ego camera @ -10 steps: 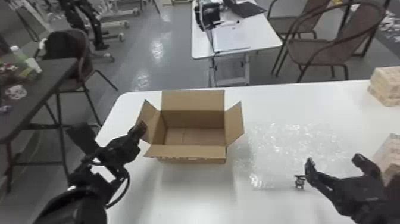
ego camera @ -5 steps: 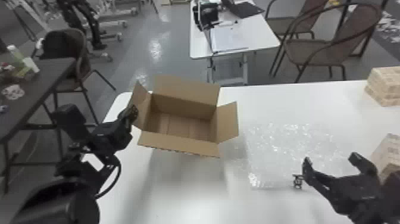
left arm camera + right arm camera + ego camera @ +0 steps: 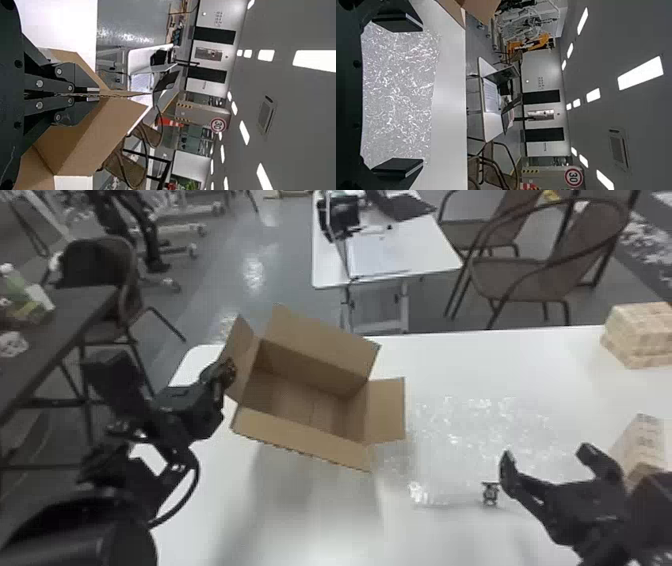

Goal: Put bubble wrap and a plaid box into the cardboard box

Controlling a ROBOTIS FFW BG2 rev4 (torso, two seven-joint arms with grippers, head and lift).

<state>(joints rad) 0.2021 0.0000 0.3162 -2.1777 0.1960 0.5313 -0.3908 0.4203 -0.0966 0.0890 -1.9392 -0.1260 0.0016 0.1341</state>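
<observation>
The cardboard box (image 3: 310,405), flaps spread, stands turned at an angle at the table's left. My left gripper (image 3: 227,372) is at its left flap; in the left wrist view the fingers of my left gripper (image 3: 93,95) are shut on the flap edge of the cardboard box (image 3: 91,134). Clear bubble wrap (image 3: 465,445) lies flat to the box's right. My right gripper (image 3: 547,460) stands open by the wrap's near right part. In the right wrist view, bubble wrap (image 3: 399,95) spreads between the wide-apart fingers of my right gripper (image 3: 421,95).
Patterned blocks sit on the right: a stack (image 3: 637,335) at the back and a box (image 3: 645,445) behind my right gripper. A small dark item (image 3: 490,493) lies at the wrap's near edge. The white table's (image 3: 500,357) back edge runs behind the cardboard box.
The cardboard box has turned and shifted left and back, while the left arm moved along with its flap, higher up. My right gripper has stayed almost still.
</observation>
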